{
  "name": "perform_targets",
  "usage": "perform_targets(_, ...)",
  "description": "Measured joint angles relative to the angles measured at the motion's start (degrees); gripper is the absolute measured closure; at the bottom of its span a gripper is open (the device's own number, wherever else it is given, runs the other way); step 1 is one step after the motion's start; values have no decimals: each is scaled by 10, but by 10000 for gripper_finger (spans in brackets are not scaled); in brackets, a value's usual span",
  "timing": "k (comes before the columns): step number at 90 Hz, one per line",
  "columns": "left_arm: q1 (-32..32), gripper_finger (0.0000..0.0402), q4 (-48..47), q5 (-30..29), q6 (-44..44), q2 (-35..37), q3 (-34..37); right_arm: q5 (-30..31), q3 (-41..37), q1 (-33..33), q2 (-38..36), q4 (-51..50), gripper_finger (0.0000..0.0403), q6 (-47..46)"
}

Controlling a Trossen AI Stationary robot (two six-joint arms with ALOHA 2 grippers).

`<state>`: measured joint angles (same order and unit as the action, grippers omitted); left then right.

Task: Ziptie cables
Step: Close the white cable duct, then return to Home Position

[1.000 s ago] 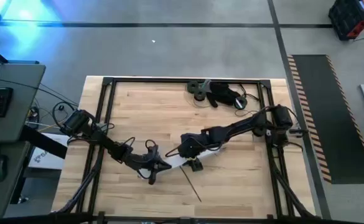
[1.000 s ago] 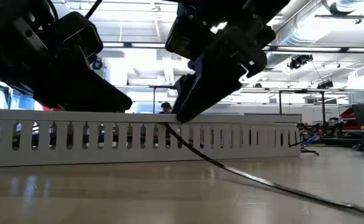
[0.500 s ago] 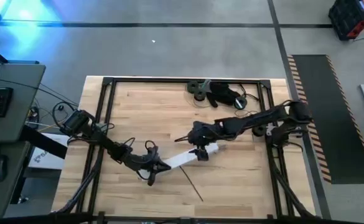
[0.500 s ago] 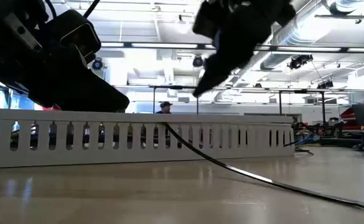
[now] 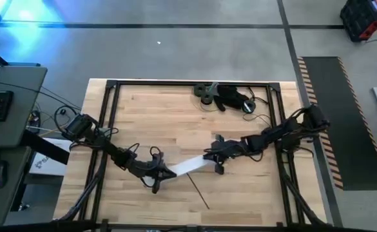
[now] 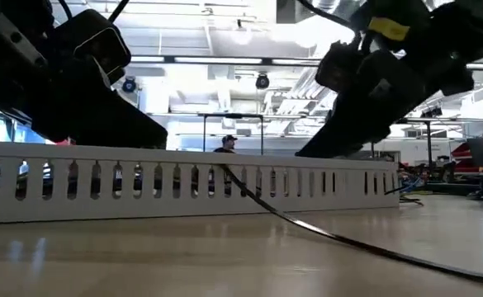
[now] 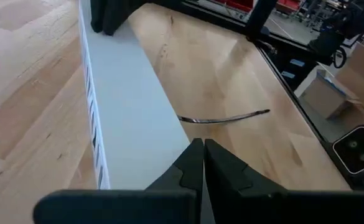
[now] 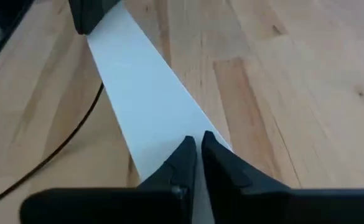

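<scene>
Right gripper (image 5: 209, 156) has pulled back to the rail's far end; left gripper (image 5: 169, 173) unchanged at the near end.
Left gripper has fingers pressed together, right gripper's are slightly apart, both with tips over the white slotted rail (image 5: 189, 165); actual contact cannot be told. One dark cable (image 5: 198, 191) lies on the wooden surface (image 5: 175, 116), running from the rail's middle toward the front edge. Dark clutter (image 5: 227, 96) sits at the back edge, well apart.
</scene>
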<state>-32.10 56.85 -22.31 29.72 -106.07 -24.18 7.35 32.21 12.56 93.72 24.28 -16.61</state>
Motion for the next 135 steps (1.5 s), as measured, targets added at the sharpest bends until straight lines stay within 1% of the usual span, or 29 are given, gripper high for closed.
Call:
perform_targets(10,6,401,-3,9,-9,5,1,19,7,0,-36,-35,398,27)
perform_targets(19,24,401,-4,48,-22,6,1,7,10,3,-63,-46,402,29)
perform_targets(29,51,401,-3,92,-51,6,1,-10,10,14,-51,-83,401,9)
perform_targets(37,78,401,-5,124,-71,15,10,-8,11,23,-25,-77,401,-7)
perform_targets(45,106,402,-9,149,-92,32,27,31,15,33,5,-61,401,-30)
perform_targets(52,134,402,-19,166,-112,60,49,87,16,39,19,-55,401,-66)
perform_targets(56,154,401,-28,166,-124,80,63,122,16,37,22,-57,401,-95)
perform_targets(65,193,401,-58,150,-148,139,91,176,16,21,24,-63,402,-159)
perform_targets(77,224,401,-111,142,-192,239,105,182,13,-6,24,-62,402,-159)
perform_targets(83,226,401,-139,123,-202,290,100,189,13,-24,25,-63,402,-157)
perform_targets(91,215,401,-178,84,-193,344,92,205,13,-59,25,-65,403,-164)
perform_targets(105,178,401,-168,31,-178,423,72,210,12,-119,26,-58,403,-155)
perform_targets(115,154,401,-181,-38,-179,463,70,207,11,-158,23,-53,403,-168)
perform_targets(123,137,401,-240,-85,-161,484,69,209,10,-170,23,-32,403,-159)
perform_targets(130,127,401,-299,-108,-124,487,70,204,8,-170,9,-18,403,-126)
perform_targets(135,119,401,-334,-119,-89,485,69,197,6,-163,-12,-26,402,-101)
